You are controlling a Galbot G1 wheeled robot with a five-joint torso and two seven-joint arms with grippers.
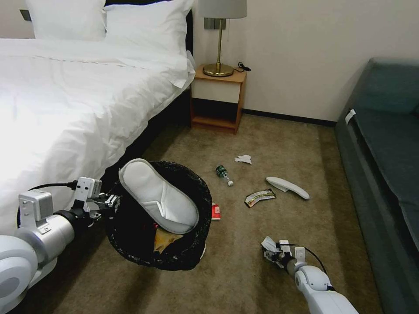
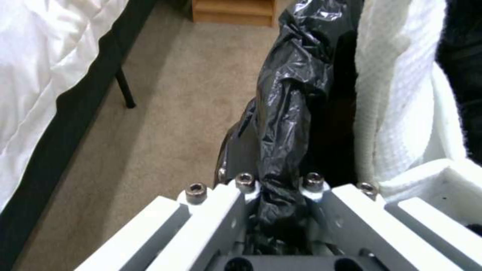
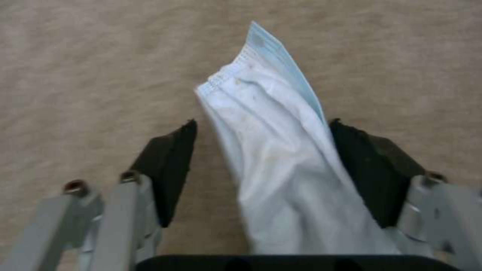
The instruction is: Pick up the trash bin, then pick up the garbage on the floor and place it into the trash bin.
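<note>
The trash bin, lined with a crinkly black bag, hangs above the carpet by the bed. My left gripper is shut on its rim. A white slipper lies across the bin's mouth over a tan wrapper. My right gripper is low over the carpet and open. A white and pale blue pleated piece of garbage stands between its fingers, against one pad and apart from the other. More garbage lies on the floor: a green bottle, a tissue, a slipper, a wrapper and a red wrapper.
The bed runs along the left, with its dark frame close to the bin. A wooden nightstand with a brass lamp stands at the back wall. A dark green sofa lines the right side.
</note>
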